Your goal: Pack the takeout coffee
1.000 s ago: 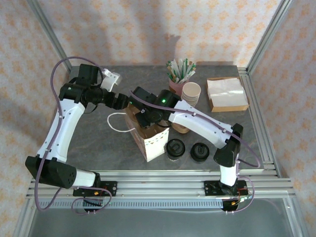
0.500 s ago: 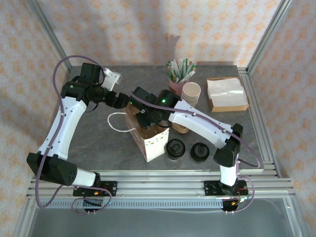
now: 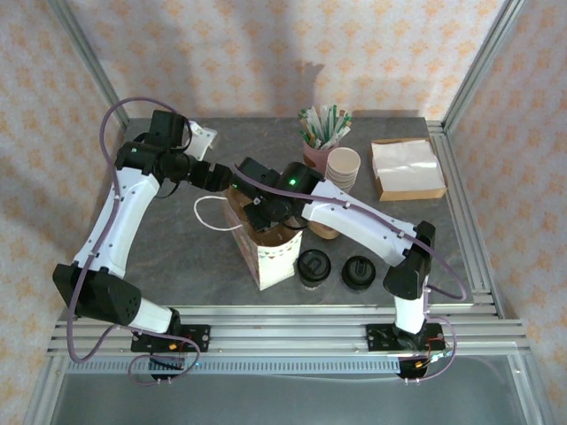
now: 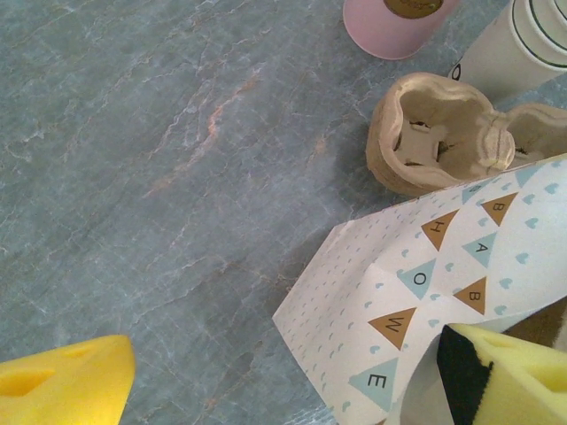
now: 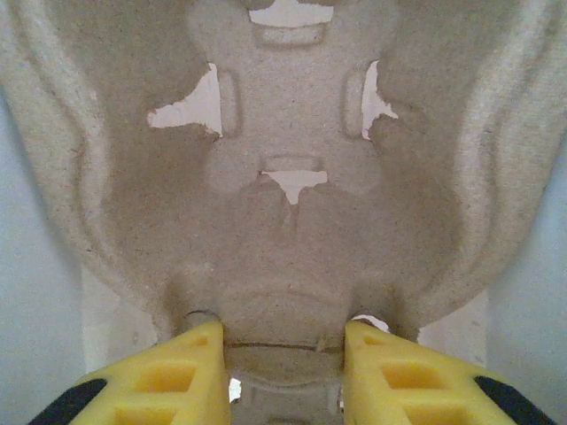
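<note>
Two takeout coffees with black lids [image 3: 312, 266] [image 3: 359, 270] stand on the table just right of the white patterned paper bag [image 3: 273, 255]. My right gripper [image 3: 266, 217] reaches down into the bag's open top. In the right wrist view it [image 5: 283, 354] is part open around a ridge of a brown pulp cup carrier [image 5: 283, 177], with the bag's white walls on both sides. My left gripper [image 3: 220, 177] is at the bag's far left rim. In the left wrist view it [image 4: 283, 385] is wide open, its right finger [image 4: 509, 376] at the bag's edge [image 4: 416, 266].
A second pulp carrier [image 4: 438, 133] lies on the table right of the bag. A stack of cream paper cups [image 3: 343, 166], a pink cup of stirrers [image 3: 321, 133] and a box of napkins [image 3: 407, 168] stand at the back right. The bag's string handle [image 3: 208, 217] loops left.
The left arm has swung slightly towards the back and right, staying at the bag's rim. The bag's top has shifted a little. The right gripper stays inside the bag.
</note>
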Controlling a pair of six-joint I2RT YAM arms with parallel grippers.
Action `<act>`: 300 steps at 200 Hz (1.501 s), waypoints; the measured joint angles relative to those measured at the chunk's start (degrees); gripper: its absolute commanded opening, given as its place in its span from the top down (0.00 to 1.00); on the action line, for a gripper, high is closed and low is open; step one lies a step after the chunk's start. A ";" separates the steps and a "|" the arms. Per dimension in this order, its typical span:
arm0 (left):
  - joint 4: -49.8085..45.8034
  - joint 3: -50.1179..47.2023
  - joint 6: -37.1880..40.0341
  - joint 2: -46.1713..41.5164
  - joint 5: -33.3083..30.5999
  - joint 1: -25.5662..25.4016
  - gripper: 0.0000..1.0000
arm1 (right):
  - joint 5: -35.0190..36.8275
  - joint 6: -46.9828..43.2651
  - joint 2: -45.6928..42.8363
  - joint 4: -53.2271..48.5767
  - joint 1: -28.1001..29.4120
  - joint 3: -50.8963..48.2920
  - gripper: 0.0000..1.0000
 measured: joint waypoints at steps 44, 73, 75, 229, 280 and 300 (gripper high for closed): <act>0.48 0.00 -1.55 0.04 -0.15 0.00 0.11 | -0.24 0.02 -1.18 0.44 0.00 -0.87 0.68; 2.14 -0.02 -2.71 -0.02 0.15 0.00 0.11 | -0.61 0.02 -1.55 0.44 0.00 -1.18 0.68; 2.27 -0.04 -2.84 -0.02 0.20 0.00 0.11 | -0.63 0.02 -1.55 0.44 0.00 -1.18 0.68; 9.29 -0.09 -13.05 -7.17 3.19 0.00 0.09 | -1.53 -0.02 -0.61 0.83 0.00 -2.14 0.68; 9.35 0.00 -18.12 -6.32 -0.15 0.00 0.09 | -1.51 -0.07 2.10 0.79 0.00 -2.14 0.70; 9.38 0.00 -19.47 -5.31 -1.33 0.00 0.09 | -1.51 -0.09 2.19 0.79 0.00 -2.12 0.70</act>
